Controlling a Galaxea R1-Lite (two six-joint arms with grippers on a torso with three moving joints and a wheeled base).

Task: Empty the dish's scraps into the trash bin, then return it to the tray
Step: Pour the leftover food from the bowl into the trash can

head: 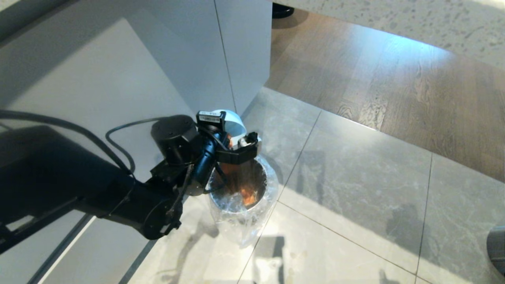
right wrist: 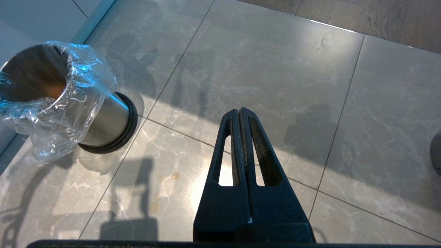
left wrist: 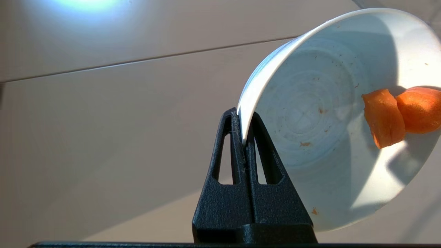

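My left gripper [head: 248,144] [left wrist: 243,117] is shut on the rim of the dish [head: 236,122] [left wrist: 310,113], a small glossy white bowl. It holds the dish steeply tilted just above the mouth of the trash bin [head: 244,213] [right wrist: 106,119], a shiny steel cylinder with a crinkled clear liner [right wrist: 69,103]. Two orange slices of the scraps [left wrist: 386,119] still lie against the dish's lower wall. Orange pieces [head: 248,196] show inside the bin. My right gripper [right wrist: 239,111] hangs shut and empty over the floor beside the bin. The tray is out of view.
White cabinet panels [head: 177,71] rise directly behind the bin. The bin stands on grey floor tiles [head: 355,197], which meet wooden flooring [head: 394,86] farther back. A dark rounded object [head: 498,244] [right wrist: 437,151] sits at the right edge.
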